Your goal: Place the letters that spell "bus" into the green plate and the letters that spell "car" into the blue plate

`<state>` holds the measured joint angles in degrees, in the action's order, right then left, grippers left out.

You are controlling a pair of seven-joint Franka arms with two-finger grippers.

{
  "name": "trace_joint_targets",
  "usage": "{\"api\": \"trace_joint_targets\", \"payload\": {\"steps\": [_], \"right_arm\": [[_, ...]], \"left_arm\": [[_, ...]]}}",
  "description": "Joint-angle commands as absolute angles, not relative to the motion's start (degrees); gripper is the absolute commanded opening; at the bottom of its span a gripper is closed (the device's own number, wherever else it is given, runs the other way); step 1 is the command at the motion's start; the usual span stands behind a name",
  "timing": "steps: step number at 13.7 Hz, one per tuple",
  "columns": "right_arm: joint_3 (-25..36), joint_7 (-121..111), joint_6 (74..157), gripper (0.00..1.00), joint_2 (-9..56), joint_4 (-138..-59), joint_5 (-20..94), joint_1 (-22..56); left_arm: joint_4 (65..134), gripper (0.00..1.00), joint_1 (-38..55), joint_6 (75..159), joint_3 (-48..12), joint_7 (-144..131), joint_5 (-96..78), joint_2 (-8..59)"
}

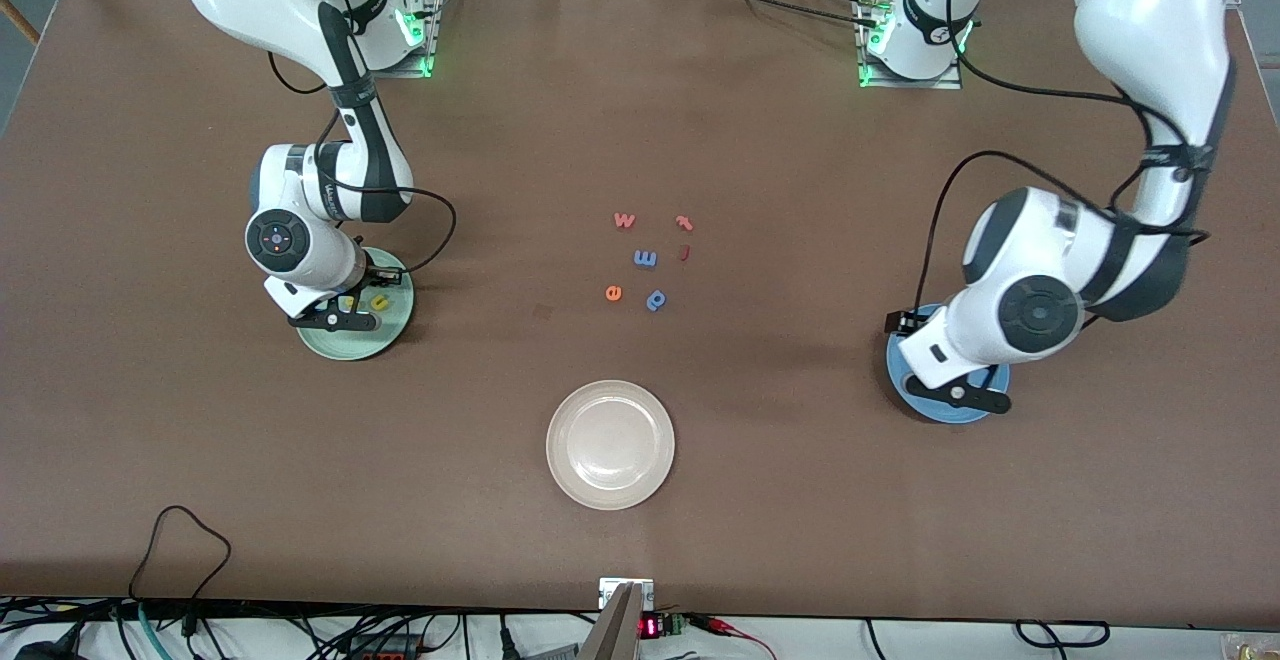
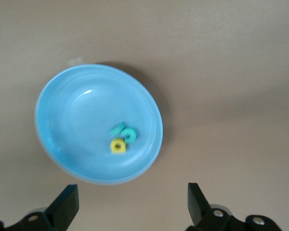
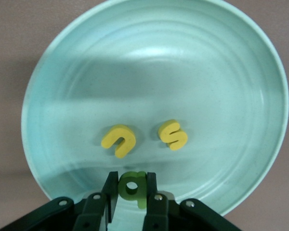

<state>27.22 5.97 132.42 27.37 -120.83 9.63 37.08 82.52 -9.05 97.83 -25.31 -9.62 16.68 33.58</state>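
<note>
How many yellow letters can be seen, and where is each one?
3: the "u" and "s" lie in the green plate, the "a" in the blue plate.

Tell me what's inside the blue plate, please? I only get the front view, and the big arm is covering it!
Observer: The left wrist view shows the blue plate holding a teal c, a teal r and a yellow a, bunched together.
Operator: Yay! Is that arm holding anything?
Observer: No, the left end effector hangs open and empty over the blue plate.
Operator: And the green plate?
Observer: In the right wrist view, a yellow u and a yellow s lie in the green plate. The right end effector, over that plate, has its jaws shut on the dark green b.
</note>
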Motion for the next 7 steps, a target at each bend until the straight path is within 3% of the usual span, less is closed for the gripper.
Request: {"api": "trace_joint_targets", "payload": {"steps": [1,5,7], "right_arm": [[27.07,6.06,131.76,1.00,24.70,-121.56,9.84,35.69],[28.21,9.74,123.61,1.00,17.95,-114.99,9.84,35.68],[29.17,11.16,112.73,1.00,17.40,-105.35,9.84,35.60]], "left_arm": [[71.14,1.00,-9.58,86.25,-25.58,-8.44,15.12,32.26],[67.68,1.00,-9.23,83.50,-25.14,-9.05,14.50,26.04],[70.82,1.00,-5.56,83.94,-19.28,-8.44,11.71,18.49]]}}
